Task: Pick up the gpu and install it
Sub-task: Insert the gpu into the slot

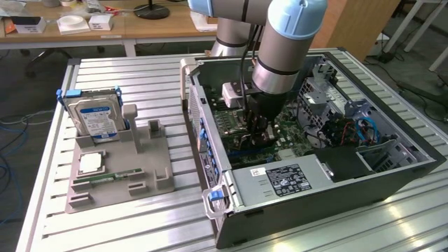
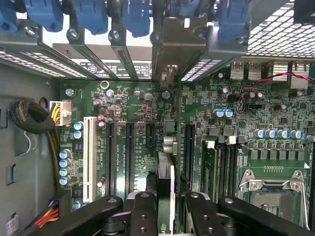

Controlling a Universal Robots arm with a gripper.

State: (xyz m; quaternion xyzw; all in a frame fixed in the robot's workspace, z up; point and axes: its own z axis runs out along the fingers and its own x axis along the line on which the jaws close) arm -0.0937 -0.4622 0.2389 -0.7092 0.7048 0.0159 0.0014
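My gripper (image 1: 260, 135) reaches down into the open computer case (image 1: 392, 173), just above the green motherboard (image 2: 206, 98). It is shut on the gpu (image 2: 166, 169), which the wrist view shows edge-on between the two black fingers (image 2: 142, 211). The card's silver end bracket (image 2: 179, 44) sits against the case's rear slot openings, under the blue latches (image 2: 135, 14). The card's lower edge lies along the row of black expansion slots (image 2: 130, 152); whether it is seated in one I cannot tell.
A silver power supply (image 1: 284, 181) fills the case's near corner. On the exterior view's left, a grey fixture (image 1: 140, 173) holds a hard drive (image 1: 98, 115), a memory stick (image 1: 108, 178) and a CPU (image 1: 91, 163). A sleeved cable bundle (image 2: 29, 118) and CPU socket (image 2: 268, 191) flank the slots.
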